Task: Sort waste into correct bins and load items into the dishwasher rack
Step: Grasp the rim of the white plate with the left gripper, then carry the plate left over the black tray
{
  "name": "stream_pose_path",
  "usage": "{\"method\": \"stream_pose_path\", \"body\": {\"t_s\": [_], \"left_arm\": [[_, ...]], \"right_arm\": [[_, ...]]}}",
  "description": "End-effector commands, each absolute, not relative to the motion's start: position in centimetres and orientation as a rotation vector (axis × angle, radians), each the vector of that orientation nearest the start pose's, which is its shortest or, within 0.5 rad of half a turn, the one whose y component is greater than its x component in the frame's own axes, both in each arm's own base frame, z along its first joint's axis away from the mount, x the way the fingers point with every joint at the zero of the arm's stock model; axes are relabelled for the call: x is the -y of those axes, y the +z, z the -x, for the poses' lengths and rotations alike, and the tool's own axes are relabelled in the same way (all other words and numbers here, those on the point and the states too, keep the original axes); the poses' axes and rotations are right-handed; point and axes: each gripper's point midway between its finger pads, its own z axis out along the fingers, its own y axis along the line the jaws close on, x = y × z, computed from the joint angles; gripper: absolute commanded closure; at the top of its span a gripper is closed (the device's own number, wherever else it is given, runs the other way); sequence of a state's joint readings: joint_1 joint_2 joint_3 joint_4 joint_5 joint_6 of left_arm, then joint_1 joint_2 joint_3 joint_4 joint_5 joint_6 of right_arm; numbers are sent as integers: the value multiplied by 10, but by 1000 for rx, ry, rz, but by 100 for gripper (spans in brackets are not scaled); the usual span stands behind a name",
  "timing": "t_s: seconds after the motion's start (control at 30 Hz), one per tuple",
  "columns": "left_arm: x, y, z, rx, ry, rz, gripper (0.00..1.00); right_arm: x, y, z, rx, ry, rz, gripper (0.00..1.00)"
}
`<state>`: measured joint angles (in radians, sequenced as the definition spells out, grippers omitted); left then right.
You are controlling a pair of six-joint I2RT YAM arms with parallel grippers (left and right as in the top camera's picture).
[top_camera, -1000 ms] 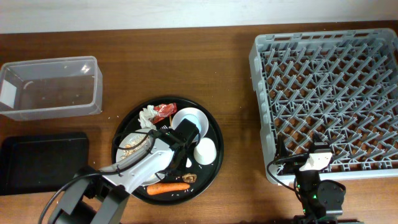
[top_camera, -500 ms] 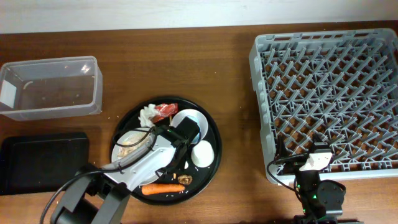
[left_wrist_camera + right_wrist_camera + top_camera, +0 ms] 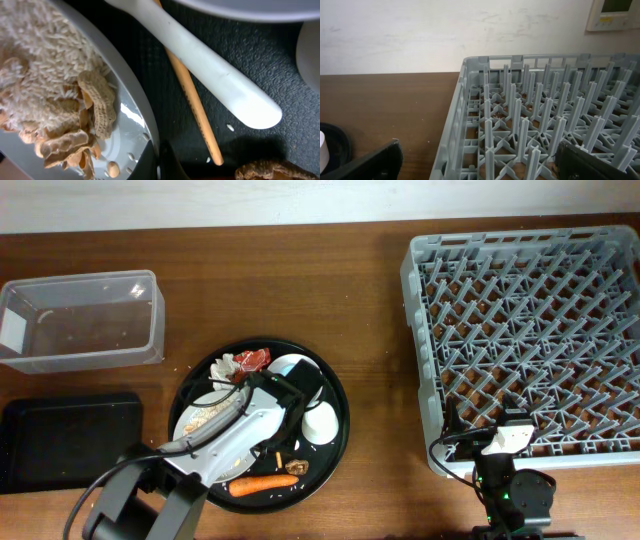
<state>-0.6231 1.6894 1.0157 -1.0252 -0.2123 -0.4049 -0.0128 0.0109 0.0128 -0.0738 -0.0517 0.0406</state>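
My left gripper (image 3: 158, 162) is shut on the rim of the white plate (image 3: 127, 107), which holds beige rice (image 3: 40, 45) and brown scraps (image 3: 95, 102). A white fork handle (image 3: 205, 70) and a wooden chopstick (image 3: 195, 107) lie beside it. Overhead, the left gripper (image 3: 268, 392) is over the round black tray (image 3: 335, 442), which carries the plate (image 3: 200, 420), white bowl (image 3: 288, 366), white cup (image 3: 320, 421), tissue (image 3: 224, 365), red wrapper (image 3: 250, 359), carrot (image 3: 264, 483) and a brown scrap (image 3: 297, 468). My right gripper (image 3: 485, 167) is open at the dishwasher rack's (image 3: 530, 330) front edge. The blue cup is partly visible in the white bowl.
The clear tub (image 3: 80, 320) stands at the far left. The black bin (image 3: 65, 440) lies below it, left of the tray. The rack (image 3: 535, 115) fills the right wrist view. The right arm's base (image 3: 512, 490) sits at the front edge.
The round black tray with everything on it has slid left and a little toward the front, along with my left gripper on the plate. The right arm has not moved.
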Motion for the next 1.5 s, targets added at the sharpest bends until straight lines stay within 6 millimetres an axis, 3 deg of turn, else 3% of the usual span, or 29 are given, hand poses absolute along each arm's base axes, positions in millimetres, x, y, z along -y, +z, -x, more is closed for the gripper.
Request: {"method": "stream_pose_path", "body": {"t_s": [0.0, 0.27, 0.4, 0.5, 0.83, 1.03, 1.37, 1.47], "left_arm": [[117, 46, -240, -3051, 421, -338, 99], [106, 79, -251, -3007, 554, -278, 99], [111, 90, -257, -2992, 533, -263, 99], [100, 98, -269, -2992, 519, -176, 99], [27, 128, -323, -2910, 440, 301, 99], [-5, 127, -346, -2848, 292, 512, 99], [-93, 131, -356, -2711, 258, 851, 100], [-121, 136, -374, -2585, 52, 969, 99]], "right_arm": [[-6, 156, -246, -1646, 59, 3, 1], [-6, 156, -246, -1646, 59, 3, 1], [-6, 156, -246, -1646, 59, 3, 1], [-6, 156, -246, -1646, 59, 3, 1], [-6, 157, -246, -1646, 59, 3, 1], [-6, 156, -246, -1646, 59, 3, 1], [-6, 156, -246, -1646, 59, 3, 1], [-6, 156, -246, -1646, 59, 3, 1]]}}
